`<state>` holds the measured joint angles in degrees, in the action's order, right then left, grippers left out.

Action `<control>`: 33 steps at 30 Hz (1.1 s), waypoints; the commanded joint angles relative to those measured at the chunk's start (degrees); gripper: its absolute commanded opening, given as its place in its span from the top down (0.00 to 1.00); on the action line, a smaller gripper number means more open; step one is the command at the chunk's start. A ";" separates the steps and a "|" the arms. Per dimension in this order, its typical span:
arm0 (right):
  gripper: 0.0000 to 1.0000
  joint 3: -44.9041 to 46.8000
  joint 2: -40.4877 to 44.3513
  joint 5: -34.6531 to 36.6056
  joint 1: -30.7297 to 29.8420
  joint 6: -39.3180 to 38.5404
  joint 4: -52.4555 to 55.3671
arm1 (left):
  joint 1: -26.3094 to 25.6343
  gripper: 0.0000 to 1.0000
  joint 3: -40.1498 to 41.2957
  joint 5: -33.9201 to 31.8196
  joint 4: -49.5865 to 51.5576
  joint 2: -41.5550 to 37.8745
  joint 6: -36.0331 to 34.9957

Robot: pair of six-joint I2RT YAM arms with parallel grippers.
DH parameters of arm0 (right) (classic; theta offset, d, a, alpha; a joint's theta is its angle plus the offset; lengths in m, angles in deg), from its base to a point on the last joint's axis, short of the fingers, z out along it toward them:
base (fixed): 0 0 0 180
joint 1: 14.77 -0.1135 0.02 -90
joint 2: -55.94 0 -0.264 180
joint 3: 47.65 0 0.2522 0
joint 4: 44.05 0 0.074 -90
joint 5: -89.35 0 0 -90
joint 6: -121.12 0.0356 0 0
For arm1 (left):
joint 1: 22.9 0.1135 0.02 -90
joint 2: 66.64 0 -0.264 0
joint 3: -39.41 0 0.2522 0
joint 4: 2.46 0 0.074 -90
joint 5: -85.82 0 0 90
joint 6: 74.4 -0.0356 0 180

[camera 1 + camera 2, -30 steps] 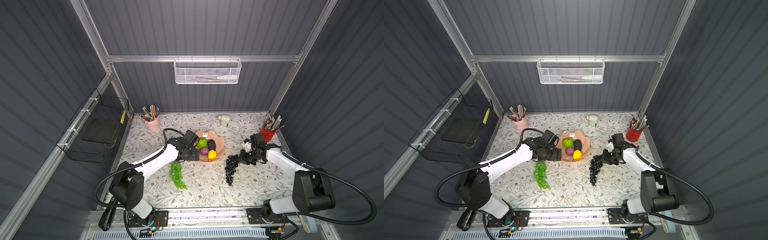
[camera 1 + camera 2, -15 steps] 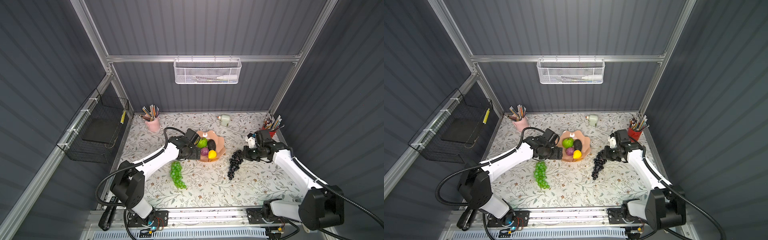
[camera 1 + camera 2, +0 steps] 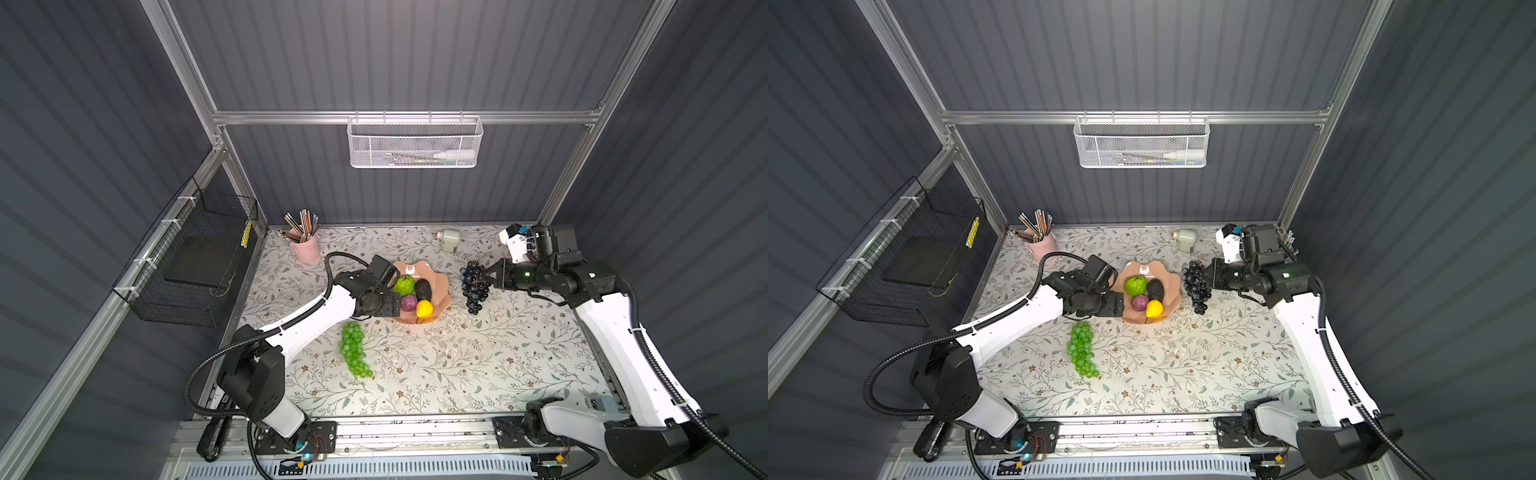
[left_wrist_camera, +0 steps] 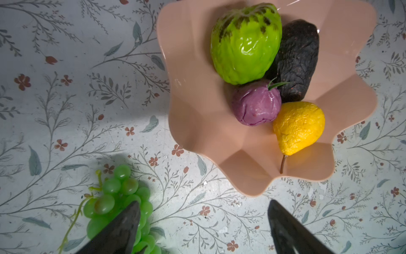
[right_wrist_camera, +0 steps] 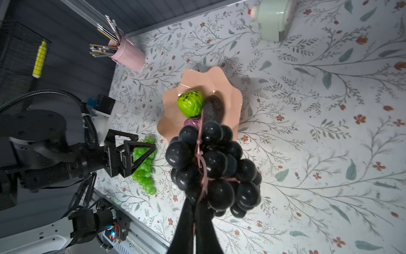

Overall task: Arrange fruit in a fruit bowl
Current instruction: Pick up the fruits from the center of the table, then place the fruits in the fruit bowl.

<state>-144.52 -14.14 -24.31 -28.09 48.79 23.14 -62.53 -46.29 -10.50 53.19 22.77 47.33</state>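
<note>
– Lifting worked. My right gripper was clamped shut on the stem of the dark grape bunch. A second earlier that bunch lay on the table; by this frame it hung clear of it.
– Where, relative to the fruit bowl?
– Just beside its right rim, not over it yet.
– Left side?
– My left gripper was wide open and empty, by the bowl's near-left edge, one finger showing in front of the green grape bunch in the wrist view. Contact I couldn't tell. It hadn't moved in that second.
– Contents?
– Four in, unchanged: bumpy lime-green fruit, avocado, purple fruit, yellow fruit. Green bunch was on the table, near the bowl.
– So two left.
– Yes. I judged the dark bunch next: carry it over the rim, lower, release. Grip looked thin, stem only. Risk was the bunch swinging from the stem and draping over the scalloped edge, or nudging the yellow fruit, which sat nearest the rim. After that, the green bunch looked like my left arm's job.
</note>
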 commanded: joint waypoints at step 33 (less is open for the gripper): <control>1.00 -3.35 -16.99 -3.26 -6.88 3.18 -13.16 | 0.35 0.09 6.53 -6.62 1.49 -10.72 2.55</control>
<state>-144.94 -32.42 -26.17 -35.07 51.72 10.96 -62.53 -40.37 -15.86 53.33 13.19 49.27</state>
